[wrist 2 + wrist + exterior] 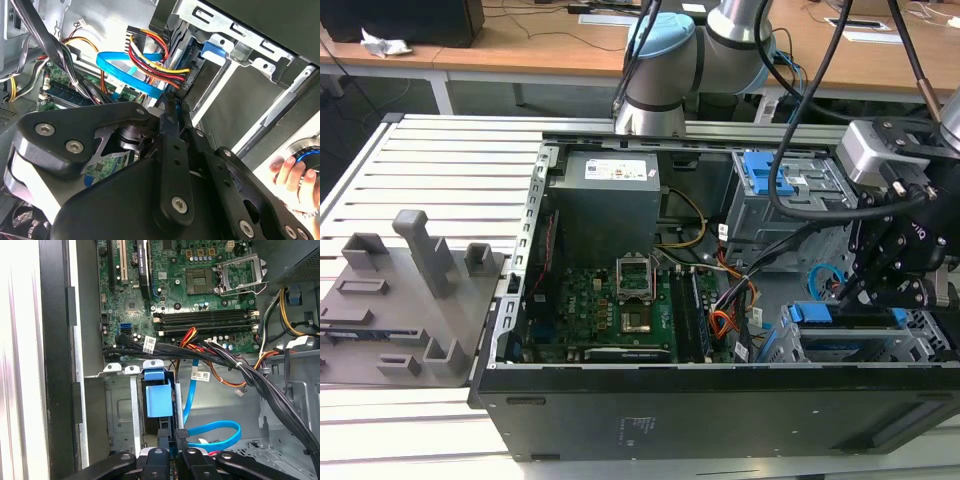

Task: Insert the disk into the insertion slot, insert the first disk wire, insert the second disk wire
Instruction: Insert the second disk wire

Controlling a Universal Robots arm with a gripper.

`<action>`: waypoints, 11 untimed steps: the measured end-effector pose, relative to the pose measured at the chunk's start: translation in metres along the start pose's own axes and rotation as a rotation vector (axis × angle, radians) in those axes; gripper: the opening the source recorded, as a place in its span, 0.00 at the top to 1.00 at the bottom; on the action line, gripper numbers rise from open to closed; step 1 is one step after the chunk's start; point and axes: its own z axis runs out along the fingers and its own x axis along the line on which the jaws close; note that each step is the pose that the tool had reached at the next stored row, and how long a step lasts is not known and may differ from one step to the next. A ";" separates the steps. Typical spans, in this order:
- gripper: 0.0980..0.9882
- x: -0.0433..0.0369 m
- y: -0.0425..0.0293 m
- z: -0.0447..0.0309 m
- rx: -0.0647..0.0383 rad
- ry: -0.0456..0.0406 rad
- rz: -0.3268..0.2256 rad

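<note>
- The gripper's fingers are drawn close together and appear to pinch the small dark plug of the thin, flat light-blue cable.
- The silver disk in its bright blue plastic carrier sits in the low grey sheet-metal cage, just beside the fingertips.
- Keep the plug square to the disk's socket, press straight, and stay clear of the red-orange wires.
- In the exterior view the wrist reaches down at the case's right end.
</note>
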 end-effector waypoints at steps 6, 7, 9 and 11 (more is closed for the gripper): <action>0.91 0.0000 -0.0002 0.0017 0.000 -0.0004 0.000; 0.85 0.0001 -0.0002 0.0020 0.000 -0.0008 0.000; 0.85 0.0000 -0.0002 0.0021 0.000 -0.0009 0.000; 0.77 0.0000 -0.0002 0.0019 0.000 -0.0003 0.000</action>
